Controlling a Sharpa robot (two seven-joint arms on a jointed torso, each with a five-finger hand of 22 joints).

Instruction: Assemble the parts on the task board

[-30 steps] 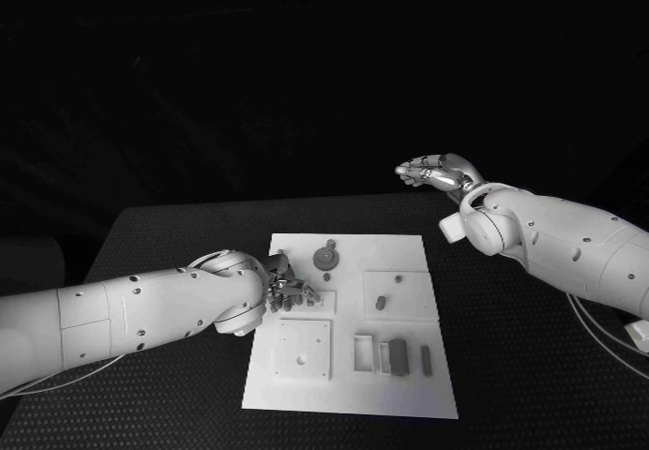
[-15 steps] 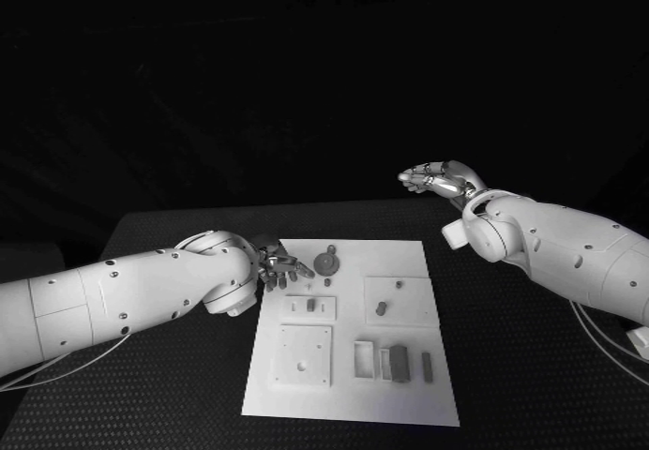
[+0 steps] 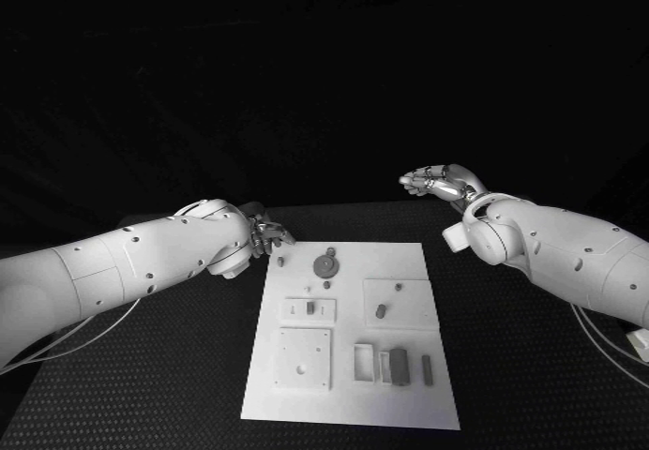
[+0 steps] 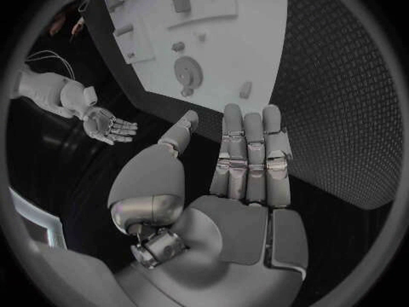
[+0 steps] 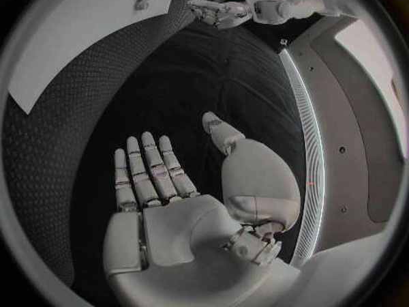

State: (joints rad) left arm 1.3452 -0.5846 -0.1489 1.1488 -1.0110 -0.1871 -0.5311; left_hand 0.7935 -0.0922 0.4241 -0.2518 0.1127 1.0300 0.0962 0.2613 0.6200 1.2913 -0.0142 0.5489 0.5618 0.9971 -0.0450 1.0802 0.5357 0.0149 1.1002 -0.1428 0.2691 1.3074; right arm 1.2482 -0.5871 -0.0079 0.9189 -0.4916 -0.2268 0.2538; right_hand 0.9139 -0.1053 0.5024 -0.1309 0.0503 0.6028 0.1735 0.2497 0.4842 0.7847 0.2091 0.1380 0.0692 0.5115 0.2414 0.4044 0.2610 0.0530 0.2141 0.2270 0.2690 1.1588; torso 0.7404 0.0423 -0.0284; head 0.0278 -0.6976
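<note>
Presently both silver many-fingered hands are hanging empty. The left hand is hovering off the far left corner of the flat white rectangular task board, fingers together and partly closed with nothing in them. The right hand is hanging beyond the board's far right side, well apart from it, its palm flat, fingers straight and holding nothing. The small grey parts are lying on the board: a round grey disc near its far edge and narrow grey bars nearer the robot. Probably a pick is coming next.
</note>
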